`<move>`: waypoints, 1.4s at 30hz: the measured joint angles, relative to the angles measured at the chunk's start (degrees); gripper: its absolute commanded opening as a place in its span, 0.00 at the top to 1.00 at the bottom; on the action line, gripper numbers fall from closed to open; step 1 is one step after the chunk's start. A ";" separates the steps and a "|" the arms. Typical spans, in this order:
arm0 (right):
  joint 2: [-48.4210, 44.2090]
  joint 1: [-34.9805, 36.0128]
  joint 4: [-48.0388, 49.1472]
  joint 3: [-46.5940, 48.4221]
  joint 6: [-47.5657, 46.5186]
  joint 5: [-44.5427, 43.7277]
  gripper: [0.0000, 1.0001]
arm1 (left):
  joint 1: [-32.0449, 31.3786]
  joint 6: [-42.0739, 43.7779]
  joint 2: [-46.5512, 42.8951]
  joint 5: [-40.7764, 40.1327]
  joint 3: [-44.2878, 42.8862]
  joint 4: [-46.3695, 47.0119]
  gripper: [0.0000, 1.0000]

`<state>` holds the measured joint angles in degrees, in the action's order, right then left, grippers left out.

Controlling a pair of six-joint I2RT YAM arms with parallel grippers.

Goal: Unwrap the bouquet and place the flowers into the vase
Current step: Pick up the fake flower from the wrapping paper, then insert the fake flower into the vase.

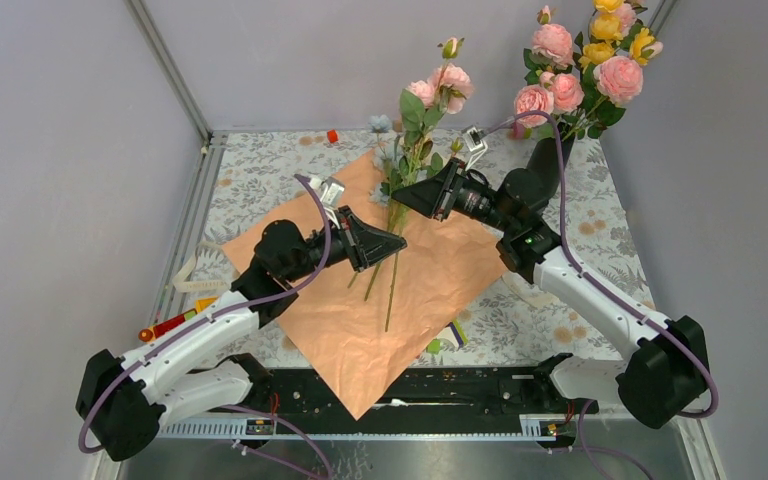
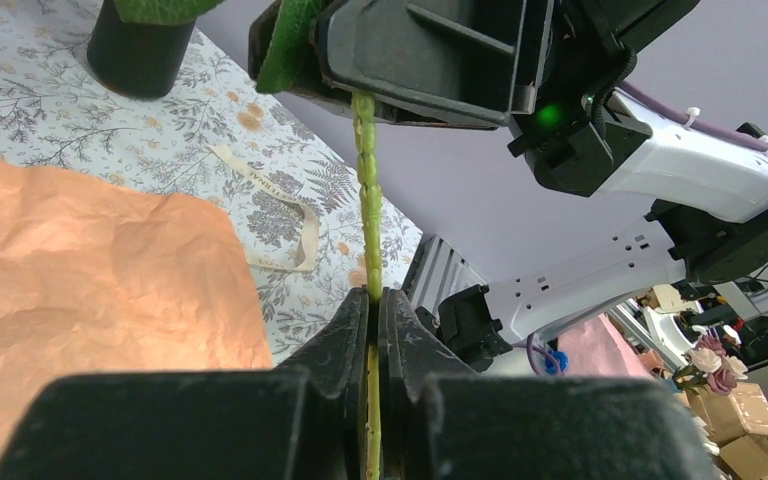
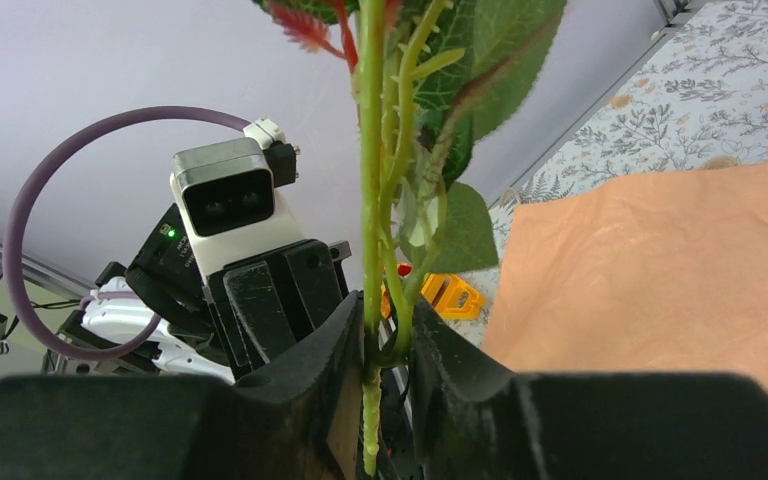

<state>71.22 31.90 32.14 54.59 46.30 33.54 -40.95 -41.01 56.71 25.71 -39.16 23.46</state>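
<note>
The peach wrapping paper lies spread flat on the table. A flower stem with pink blooms and green leaves stands upright above it. My left gripper is shut on the lower part of this thin green stem. My right gripper is just above it, its jaws closed around the main stem and a side shoot. More green stems trail down over the paper, and a pale-blue bloom shows behind. The black vase stands at the back right and holds pink and yellow flowers.
A beige ribbon lies on the patterned cloth left of the paper. A red and yellow tool sits at the left edge, and a small orange piece at the back. Grey walls close in the table.
</note>
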 measured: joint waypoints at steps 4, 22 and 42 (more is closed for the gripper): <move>-0.24 0.04 0.00 0.00 0.07 -0.02 0.97 | -0.04 0.00 0.55 0.04 -0.87 -0.68 1.00; -6.86 0.39 -13.55 1.07 -12.33 -4.24 1.00 | 0.02 5.73 2.40 -5.51 -11.13 -16.11 0.11; -15.87 -18.08 -44.17 19.47 -46.49 -32.61 1.00 | 36.76 25.44 -0.57 -15.47 -19.89 -48.00 0.03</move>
<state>55.35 13.82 -12.03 74.06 -0.19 0.93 -4.19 -15.57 56.14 10.24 -59.05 -24.53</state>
